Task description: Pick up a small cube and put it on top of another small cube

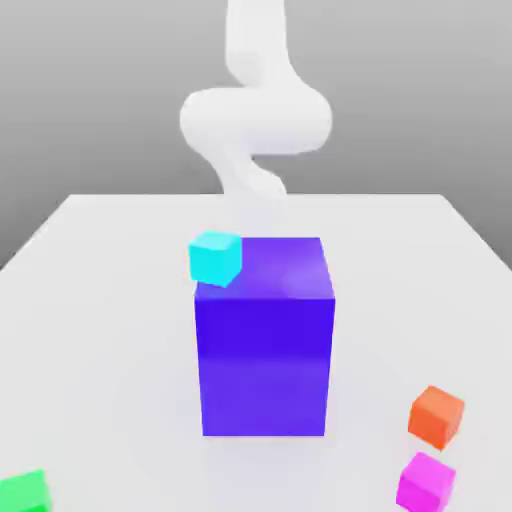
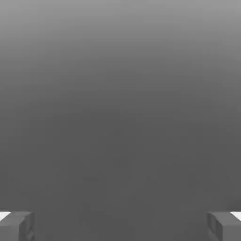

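Note:
Several small cubes lie on the white table (image 1: 90, 300). A cyan cube (image 1: 216, 257) shows at the top left corner of the large purple block (image 1: 265, 335); whether it rests on the block or stands behind it, I cannot tell. An orange cube (image 1: 436, 415) and a magenta cube (image 1: 427, 482) sit close together at the exterior view's front right. A green cube (image 1: 24, 491) is at the front left, cut by the frame edge. My white arm (image 1: 255, 120) rises behind the purple block. In the hand view my gripper (image 2: 120, 226) is open, fingers (image 2: 16, 226) wide apart, nothing between them.
The tall purple block stands in the middle of the table, between the arm and the front cubes. Beyond the fingers the hand view holds a plain grey background.

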Available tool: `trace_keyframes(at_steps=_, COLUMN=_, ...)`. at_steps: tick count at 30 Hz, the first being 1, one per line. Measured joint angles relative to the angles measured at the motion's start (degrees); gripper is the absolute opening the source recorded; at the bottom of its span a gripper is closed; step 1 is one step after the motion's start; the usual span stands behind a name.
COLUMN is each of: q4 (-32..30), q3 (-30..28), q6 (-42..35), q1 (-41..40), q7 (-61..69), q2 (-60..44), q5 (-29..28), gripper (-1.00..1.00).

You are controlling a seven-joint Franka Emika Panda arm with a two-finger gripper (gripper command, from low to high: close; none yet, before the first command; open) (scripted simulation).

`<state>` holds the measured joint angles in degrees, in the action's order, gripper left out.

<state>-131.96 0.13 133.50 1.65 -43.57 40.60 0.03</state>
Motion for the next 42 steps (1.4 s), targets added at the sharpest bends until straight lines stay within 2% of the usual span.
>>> trace_keyframes(at_steps=17, q4=-1.2, q3=3.4, q6=11.7, q1=9.1, q7=15.3, q2=-35.7, q5=0.0, gripper=0.00)
trace_keyframes(at_steps=28, q4=-1.9, q3=5.9, q6=19.4, q1=13.8, q7=21.9, q2=-58.6, q5=-4.2, gripper=0.00)
trace_keyframes(at_steps=32, q4=-0.5, q3=4.8, q6=25.1, q1=15.1, q7=21.3, q2=-66.9, q5=-6.0, gripper=0.00)
trace_keyframes(at_steps=33, q4=-0.1, q3=4.4, q6=26.4, q1=15.4, q7=21.1, q2=-68.6, q5=-6.3, gripper=-1.00)
trace_keyframes(at_steps=39, q4=0.1, q3=4.3, q6=27.0, q1=15.5, q7=20.9, q2=-69.5, q5=-6.5, gripper=-1.00)
trace_keyframes(at_steps=42, q4=-0.7, q3=5.0, q6=24.2, q1=14.9, q7=21.4, q2=-65.8, q5=-5.8, gripper=-1.00)
